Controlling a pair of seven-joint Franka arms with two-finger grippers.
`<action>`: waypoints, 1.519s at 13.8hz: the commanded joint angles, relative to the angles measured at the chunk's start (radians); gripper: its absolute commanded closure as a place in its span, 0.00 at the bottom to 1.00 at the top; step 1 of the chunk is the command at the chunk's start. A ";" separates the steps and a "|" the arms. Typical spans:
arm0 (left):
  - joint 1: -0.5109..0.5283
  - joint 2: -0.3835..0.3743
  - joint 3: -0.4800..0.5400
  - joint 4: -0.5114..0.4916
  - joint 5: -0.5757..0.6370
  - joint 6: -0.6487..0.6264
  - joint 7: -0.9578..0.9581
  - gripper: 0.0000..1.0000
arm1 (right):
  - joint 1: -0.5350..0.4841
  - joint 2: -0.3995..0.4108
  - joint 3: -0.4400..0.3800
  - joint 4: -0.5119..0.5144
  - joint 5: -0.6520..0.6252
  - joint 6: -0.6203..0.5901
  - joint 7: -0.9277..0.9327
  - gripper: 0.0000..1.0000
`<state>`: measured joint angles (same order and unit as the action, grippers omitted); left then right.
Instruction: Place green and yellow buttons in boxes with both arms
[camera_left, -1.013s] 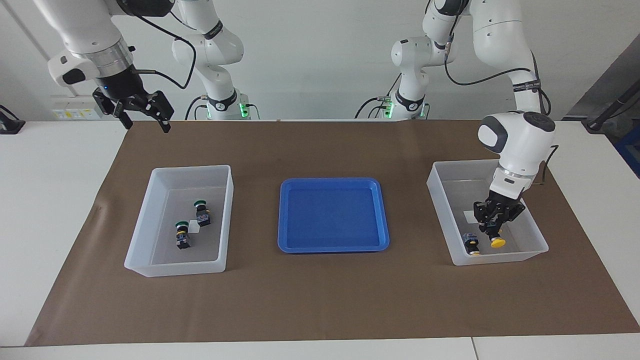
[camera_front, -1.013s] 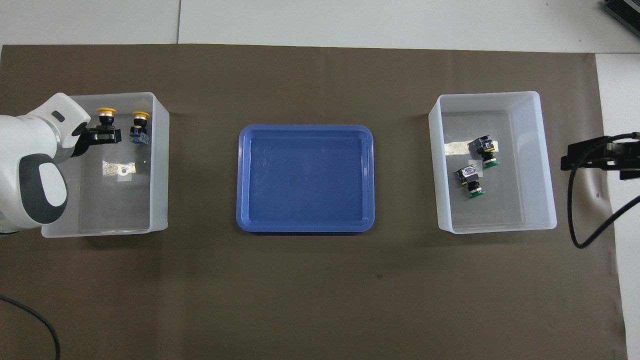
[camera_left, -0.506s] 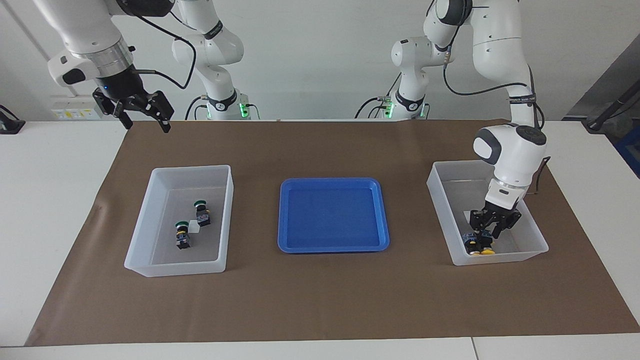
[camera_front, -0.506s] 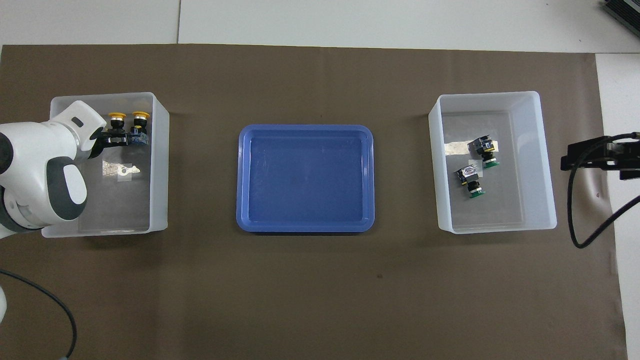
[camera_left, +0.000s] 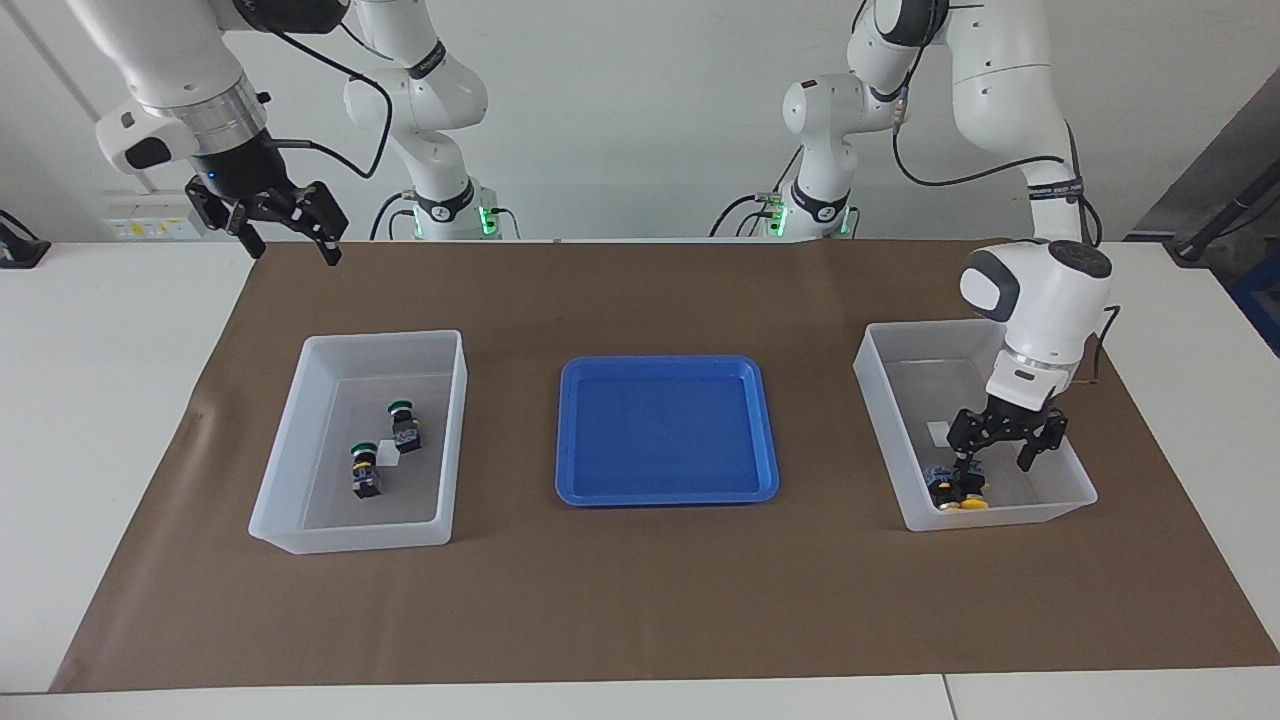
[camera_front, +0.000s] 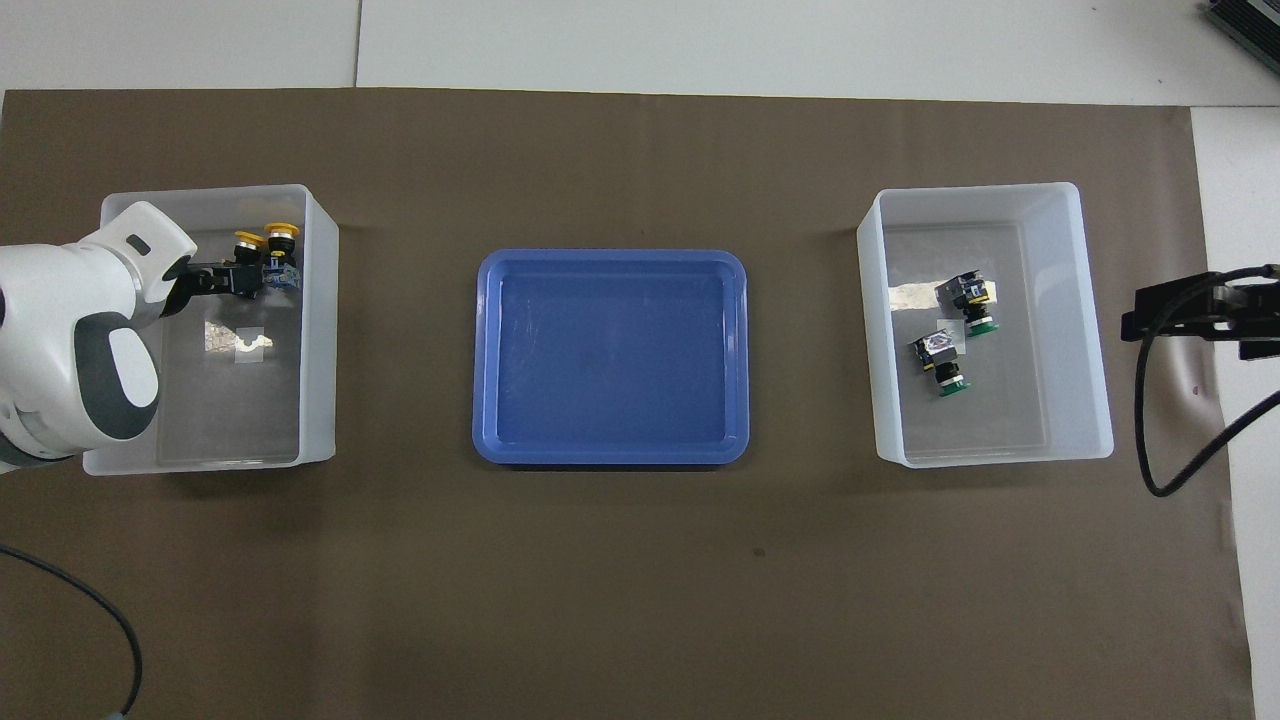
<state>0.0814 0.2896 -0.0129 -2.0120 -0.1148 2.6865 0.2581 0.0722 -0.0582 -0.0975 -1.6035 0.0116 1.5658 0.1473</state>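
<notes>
Translucent plastic box (camera_left: 1075, 478) holds blocky, mushroom-capped yellow buttons (camera_left: 958, 490)

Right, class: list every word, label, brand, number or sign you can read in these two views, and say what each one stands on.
No text can be read in either view.
Label in the box with the yellow buttons: white, nothing legible.
Label in the box with the green buttons: white strip, nothing legible.
Band on the left arm: dark, marks too small to read.
Wall plate beside the right gripper: yellow marks, too small to read.
</notes>
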 joint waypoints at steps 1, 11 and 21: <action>-0.020 -0.105 -0.002 -0.005 -0.011 -0.127 0.020 0.00 | -0.006 -0.012 0.009 -0.015 0.002 -0.004 0.012 0.00; -0.150 -0.319 -0.009 0.145 0.075 -0.623 -0.105 0.00 | -0.006 -0.012 0.009 -0.015 0.002 -0.004 0.012 0.00; -0.152 -0.236 -0.012 0.483 0.086 -0.994 -0.111 0.00 | -0.006 -0.012 0.009 -0.015 0.002 -0.004 0.012 0.00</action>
<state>-0.0624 0.0184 -0.0302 -1.6022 -0.0540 1.7566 0.1648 0.0722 -0.0582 -0.0975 -1.6035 0.0116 1.5658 0.1473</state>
